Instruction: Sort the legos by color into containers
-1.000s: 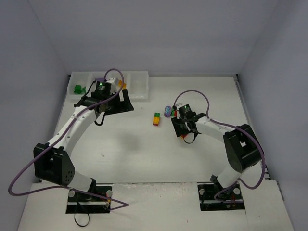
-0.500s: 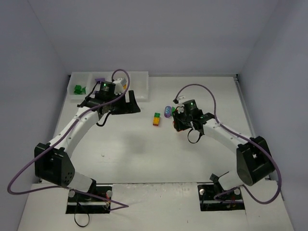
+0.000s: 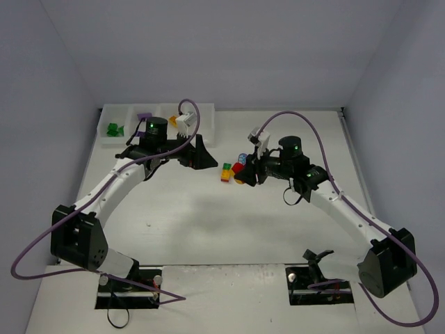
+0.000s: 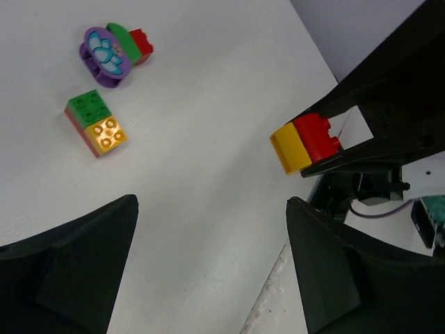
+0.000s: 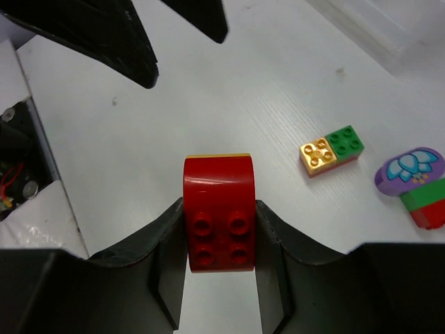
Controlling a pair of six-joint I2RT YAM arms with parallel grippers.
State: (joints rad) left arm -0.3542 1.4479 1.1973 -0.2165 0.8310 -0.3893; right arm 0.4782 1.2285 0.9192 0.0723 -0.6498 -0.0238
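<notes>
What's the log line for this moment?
right jaws: shut on red-yellow brick | left jaws: open, empty | table: green-orange block, purple-green-red piece loose | tray: green brick in leftmost compartment

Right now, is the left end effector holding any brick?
No, the left end effector is open with only bare table between its fingers; the right end effector grips the red-and-yellow brick.

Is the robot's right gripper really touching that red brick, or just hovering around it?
Touching. The right wrist view shows the right gripper with its fingers pressed against both sides of the red brick, no gap visible.
</notes>
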